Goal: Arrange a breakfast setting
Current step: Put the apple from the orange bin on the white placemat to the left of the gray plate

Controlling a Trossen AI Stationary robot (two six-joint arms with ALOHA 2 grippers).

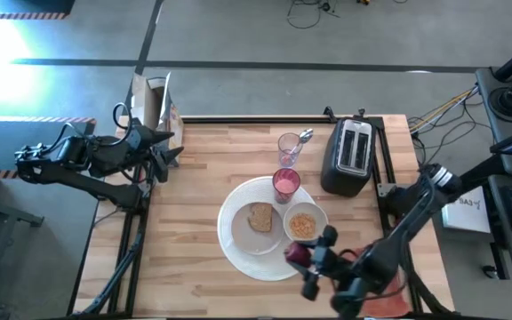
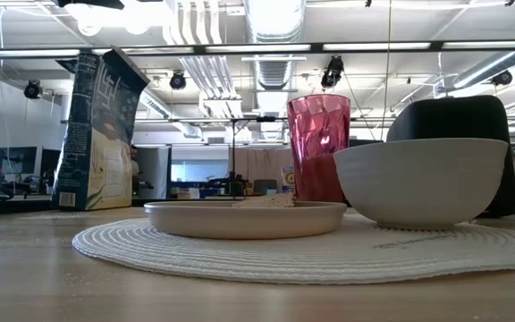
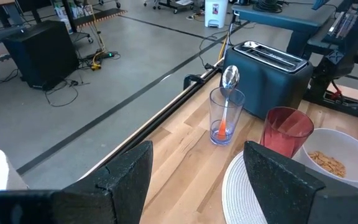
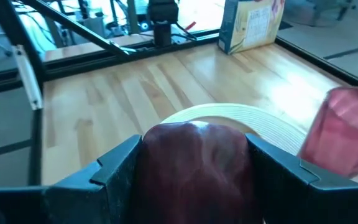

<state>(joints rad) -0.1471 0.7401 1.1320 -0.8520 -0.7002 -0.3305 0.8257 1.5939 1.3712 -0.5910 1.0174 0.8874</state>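
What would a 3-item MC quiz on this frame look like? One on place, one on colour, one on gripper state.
1. Where is the toast slice?
A. in the toaster
B. on the small plate
C. in the bowl

2. What colour is the cup next to the bowl?
A. pink
B. blue
C. green

3. What is the right gripper doing?
A. open over the toaster
B. shut on the dark red fruit
C. holding the spoon

Key:
1 B: the toast slice lies on the small plate, which sits on the round white placemat.
2 A: the cup beside the bowl of cereal is translucent pink.
3 B: the right gripper has a finger on each side of the dark red fruit, at the placemat's edge. The left gripper waits open at the table's far left.
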